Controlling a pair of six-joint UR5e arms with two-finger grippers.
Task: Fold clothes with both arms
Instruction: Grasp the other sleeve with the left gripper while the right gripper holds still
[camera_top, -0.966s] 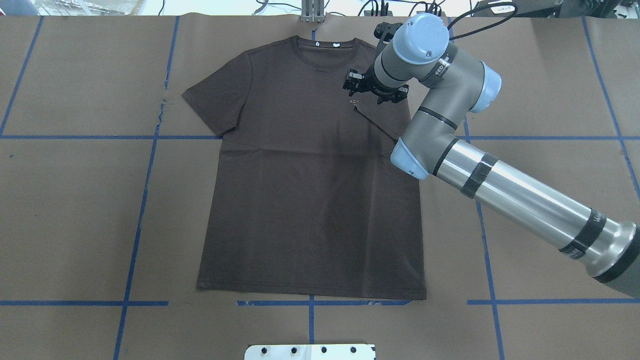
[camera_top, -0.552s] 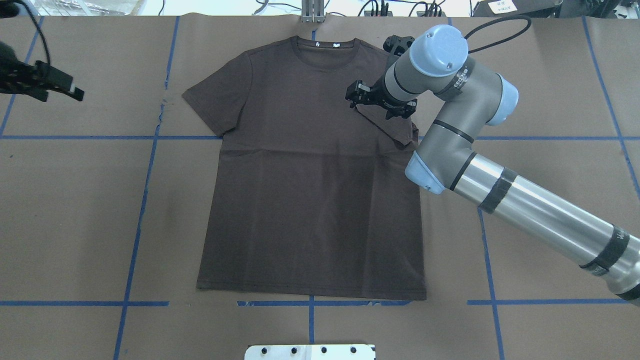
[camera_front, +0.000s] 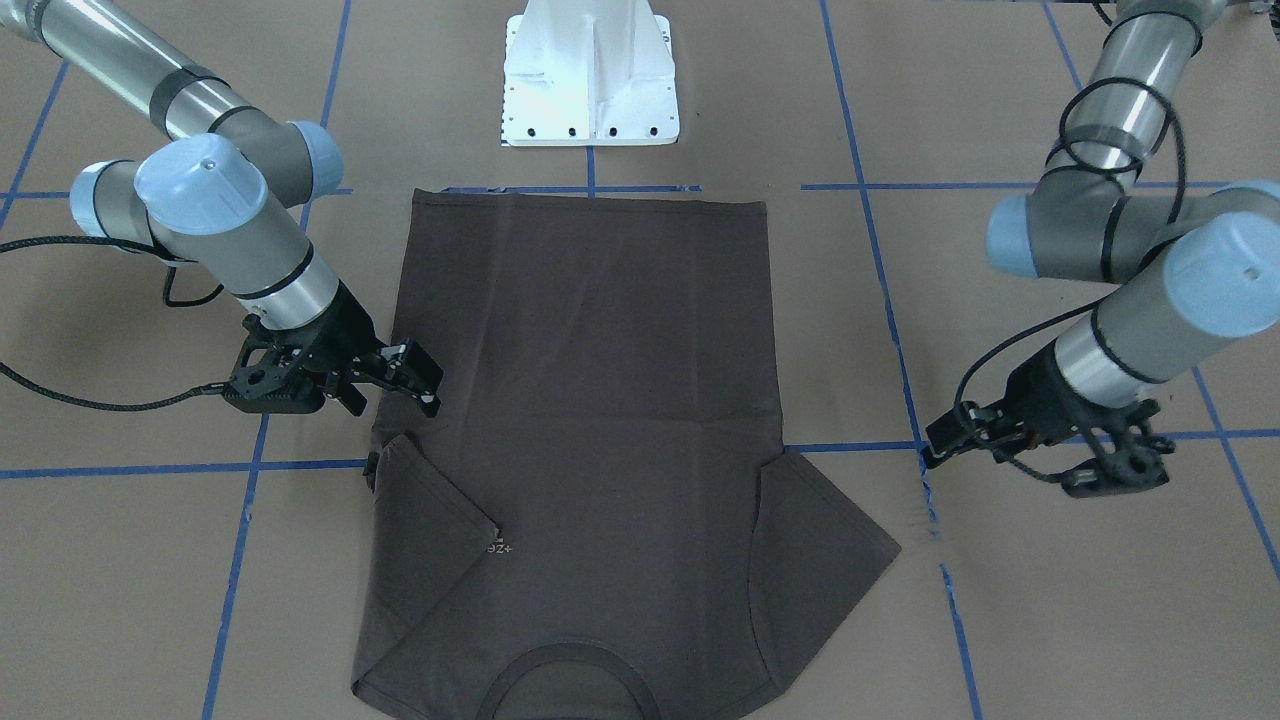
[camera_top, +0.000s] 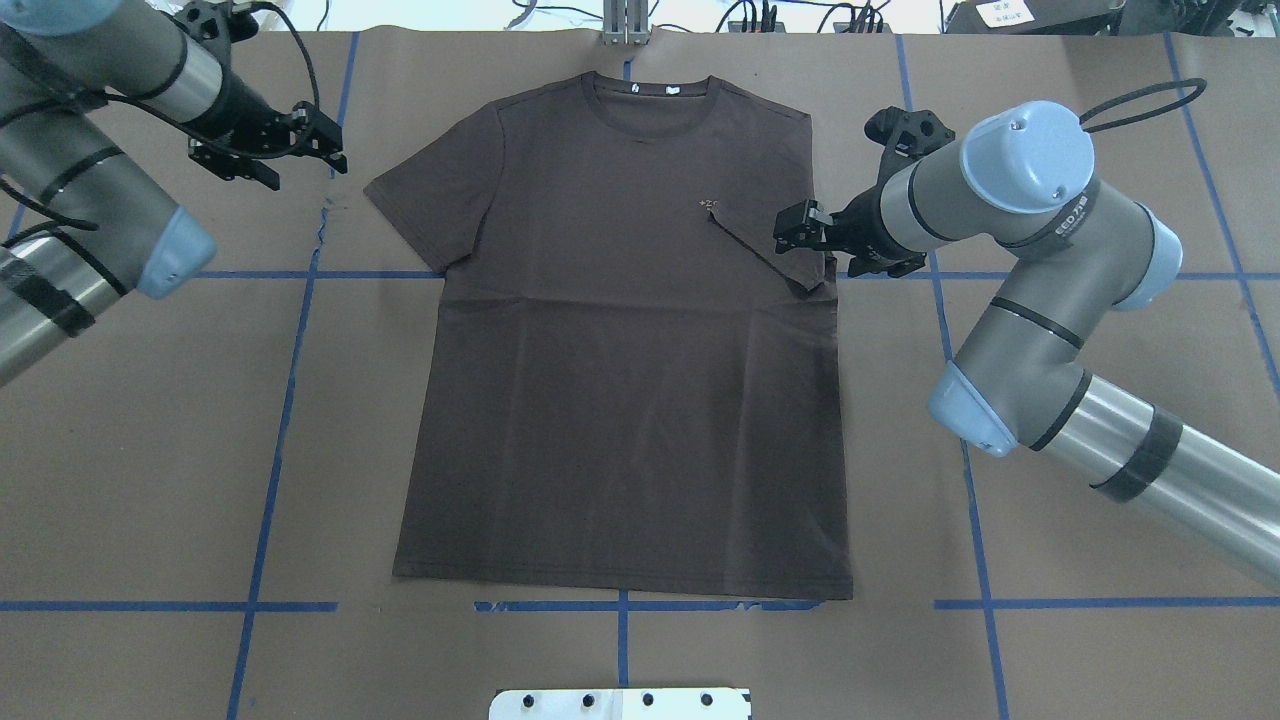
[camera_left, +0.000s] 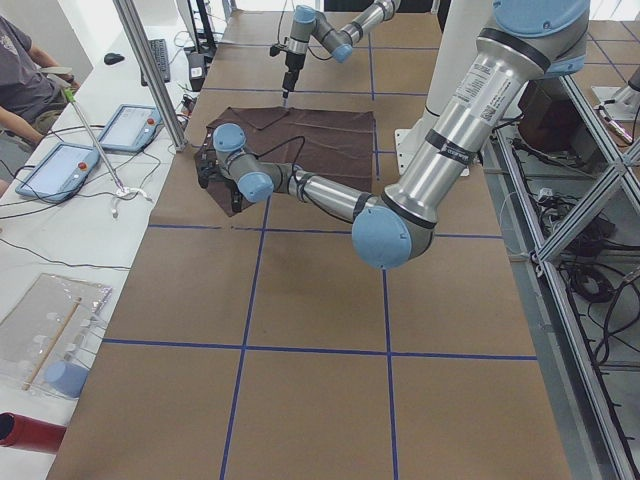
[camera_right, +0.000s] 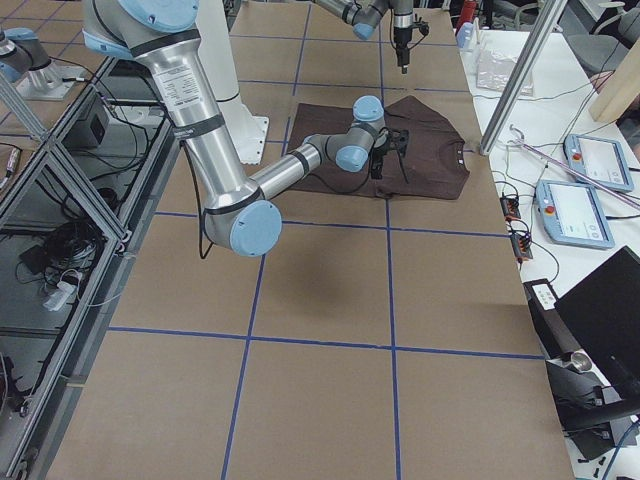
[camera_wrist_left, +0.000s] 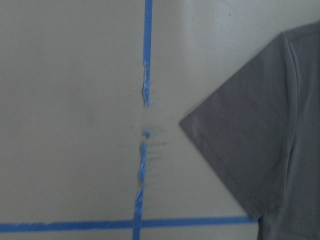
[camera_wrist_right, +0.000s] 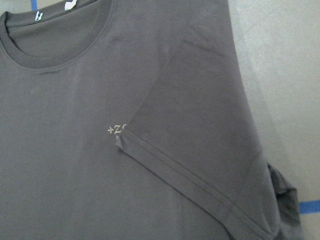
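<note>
The dark brown T-shirt (camera_top: 620, 400) lies flat on the brown paper, collar (camera_top: 650, 95) away from the robot. Its right sleeve (camera_top: 770, 255) is folded inward, tip at the pale chest lettering (camera_wrist_right: 116, 129). The folded sleeve (camera_wrist_right: 200, 135) fills the right wrist view. My right gripper (camera_top: 835, 245) hangs open and empty over the shirt's right edge, beside that fold; it also shows in the front-facing view (camera_front: 385, 390). The left sleeve (camera_top: 420, 200) lies spread out. My left gripper (camera_top: 283, 158) is open and empty over bare paper just left of that sleeve (camera_wrist_left: 250, 145).
Blue tape lines (camera_top: 290, 400) grid the paper-covered table. The white pedestal base (camera_front: 590, 80) stands at the near edge. A metal post (camera_top: 625, 25) and cables lie past the collar. An operators' desk with tablets (camera_left: 90, 150) runs along the far side.
My right gripper has drawn back to the right off the chest, leaving the sleeve folded inward. My left arm has come in from the left toward the spread sleeve.
</note>
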